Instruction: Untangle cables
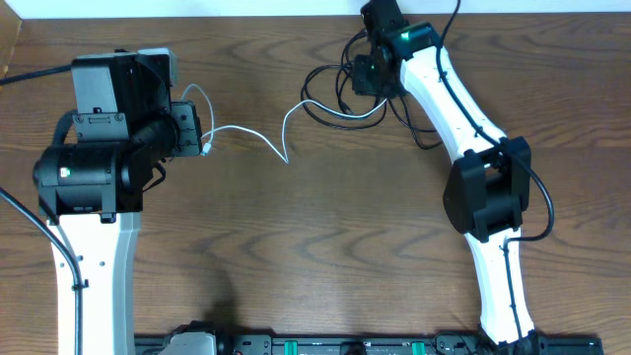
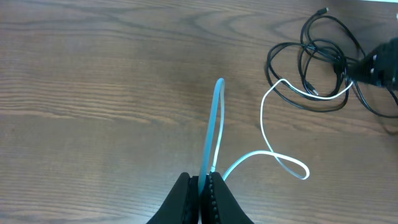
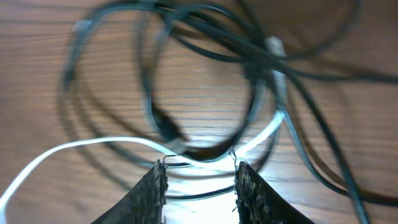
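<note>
Pinching shut on the thin white flexible cord (image 2: 264, 124), the left claw (image 2: 202, 182) is gripping it right at the fingertips, apparently to anchor this one pale strand so that it can be drawn clear of the others. Directly ahead of the tips a short stretch of the cord is arching up and forward. Just to the right of them the rest is snaking away in two slack bends across the brown wood-grain table (image 2: 93, 93), so nothing is pulling tight at present. Farther out, ahead and to the right of this claw, the white cord is running into the bundle of thin black looped cords (image 2: 314, 59), where it is crossing at least one of them; how it is threading through the knot I cannot tell. Over that bundle the right claw (image 3: 199, 167) is hovering with its two ribbed fingers spread apart and gripping nothing, the white cord passing across the gap by its tips and the blurred black loops lying just ahead of it. My judgement is that it is sitting there to pin or lift a black strand while the left side holds the white one still. The untangling is looking far from finished, with the black cords all overlapping.
</note>
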You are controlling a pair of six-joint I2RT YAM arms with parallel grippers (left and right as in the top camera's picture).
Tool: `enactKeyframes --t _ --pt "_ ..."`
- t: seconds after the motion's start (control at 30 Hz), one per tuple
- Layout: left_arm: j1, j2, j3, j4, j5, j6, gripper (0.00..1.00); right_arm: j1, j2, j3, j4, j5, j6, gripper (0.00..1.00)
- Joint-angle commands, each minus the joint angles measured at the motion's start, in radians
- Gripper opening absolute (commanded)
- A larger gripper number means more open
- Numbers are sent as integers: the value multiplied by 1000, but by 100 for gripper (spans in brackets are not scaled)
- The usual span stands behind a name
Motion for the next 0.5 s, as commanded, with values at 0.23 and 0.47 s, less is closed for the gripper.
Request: enactKeyframes --t 0.23,0.47 --pt "5 9 16 -2 -12 -10 7 -50 30 -135 97 27 119 30" --pt "5 23 16 -1 -12 -10 7 -49 31 -215 211 27 147 29"
